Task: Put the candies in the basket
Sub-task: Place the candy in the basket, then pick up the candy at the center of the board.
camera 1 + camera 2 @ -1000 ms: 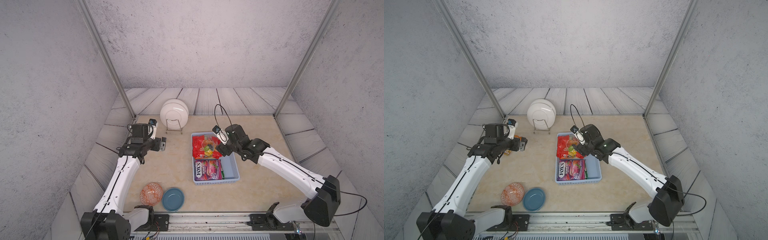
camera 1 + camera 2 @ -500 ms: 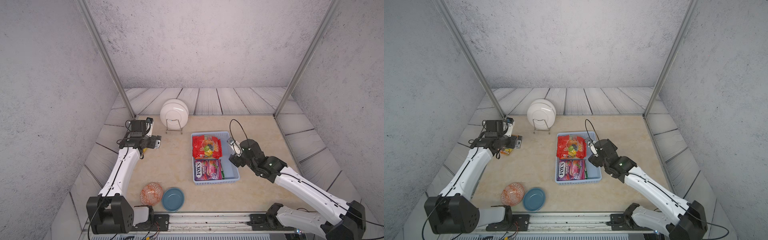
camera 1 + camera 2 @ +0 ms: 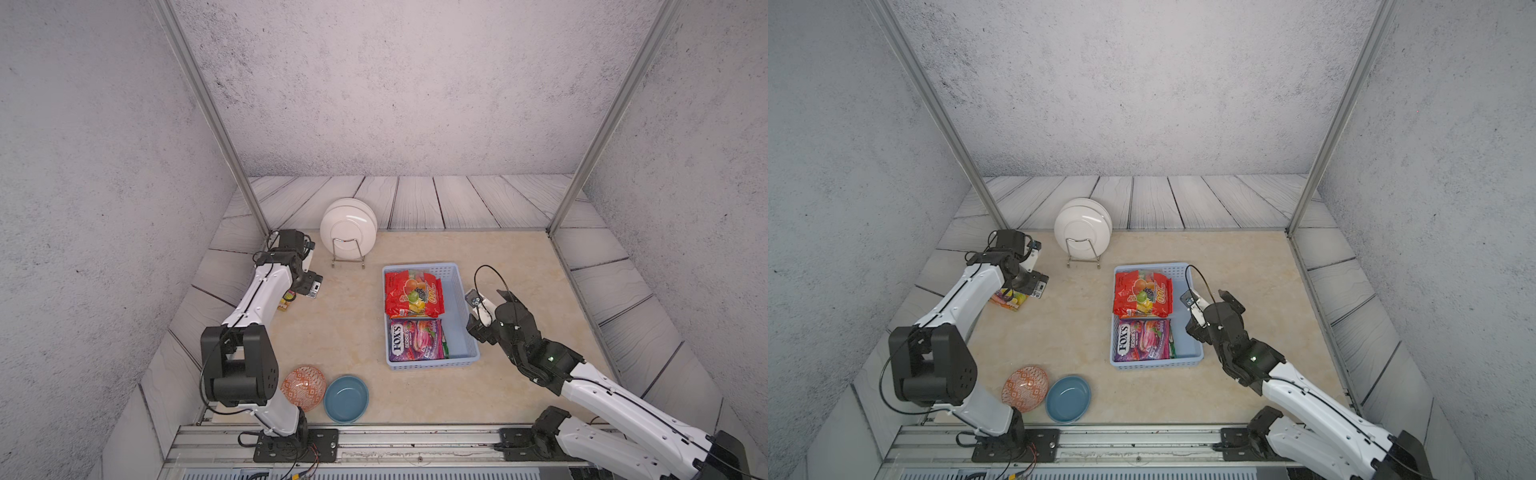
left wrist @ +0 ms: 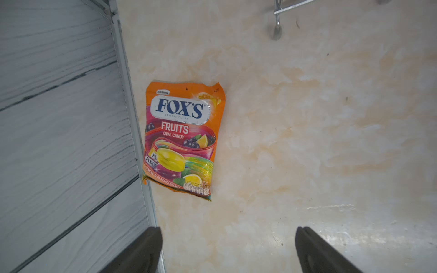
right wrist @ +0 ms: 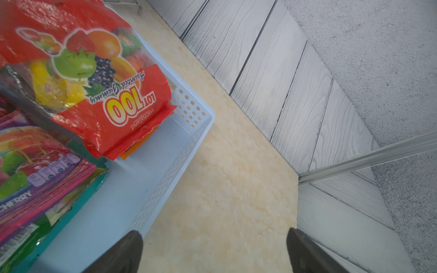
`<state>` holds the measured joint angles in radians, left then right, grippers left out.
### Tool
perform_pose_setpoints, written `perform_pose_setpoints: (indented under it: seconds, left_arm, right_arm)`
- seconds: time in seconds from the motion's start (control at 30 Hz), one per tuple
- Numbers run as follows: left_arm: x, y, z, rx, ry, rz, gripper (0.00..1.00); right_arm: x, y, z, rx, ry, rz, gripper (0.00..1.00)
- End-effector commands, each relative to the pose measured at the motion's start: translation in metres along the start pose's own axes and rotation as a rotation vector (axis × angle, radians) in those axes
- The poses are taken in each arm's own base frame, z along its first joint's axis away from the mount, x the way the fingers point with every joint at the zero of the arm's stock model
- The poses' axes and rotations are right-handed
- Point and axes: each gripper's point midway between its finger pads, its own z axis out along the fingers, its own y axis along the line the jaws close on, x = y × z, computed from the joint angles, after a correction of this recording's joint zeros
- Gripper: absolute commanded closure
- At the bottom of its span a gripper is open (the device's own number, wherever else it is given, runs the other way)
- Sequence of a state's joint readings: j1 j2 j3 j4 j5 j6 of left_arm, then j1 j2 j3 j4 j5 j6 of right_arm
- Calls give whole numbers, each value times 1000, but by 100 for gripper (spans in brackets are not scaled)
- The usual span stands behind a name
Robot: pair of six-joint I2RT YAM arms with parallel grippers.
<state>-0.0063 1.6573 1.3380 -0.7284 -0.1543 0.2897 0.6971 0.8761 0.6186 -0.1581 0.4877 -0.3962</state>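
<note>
- Beige marbled tabletop (image 3: 353, 332) carries everything.
- Light blue perforated plastic basket (image 3: 455, 291) holds red fruit-printed candy bag (image 3: 411, 293) and purple FOX'S bag (image 3: 415, 338).
- Orange FOX'S bag (image 4: 182, 139) lies outside, by left gripper (image 4: 228, 234), jaws apart.
- Right gripper (image 5: 214, 238), jaws apart, hovers over basket wall.

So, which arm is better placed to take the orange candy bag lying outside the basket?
Left. The left end effector, open, hangs near the orange bag; the right end effector is far off, beside the basket.
</note>
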Motion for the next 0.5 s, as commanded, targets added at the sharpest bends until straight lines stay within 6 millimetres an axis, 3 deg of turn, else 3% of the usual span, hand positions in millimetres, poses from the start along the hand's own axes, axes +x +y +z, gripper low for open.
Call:
perform_pose_setpoints:
  seconds: [0.0,0.27,0.4,0.47]
  left_arm:
    - [6,10,12,-47,68,33,9]
    - [5,18,50,-114,136,81,13]
    - [5,22,64,-144,162,100,22]
    - [5,20,73,-140,168,106,28]
  right_arm:
    - [-11,-9,-5,40,-74,22,1]
    - [-15,-7,-7,28,-104,19,1]
    - [-6,-7,-5,40,-75,5,1]
    - [-11,-7,-7,32,-100,17,1]
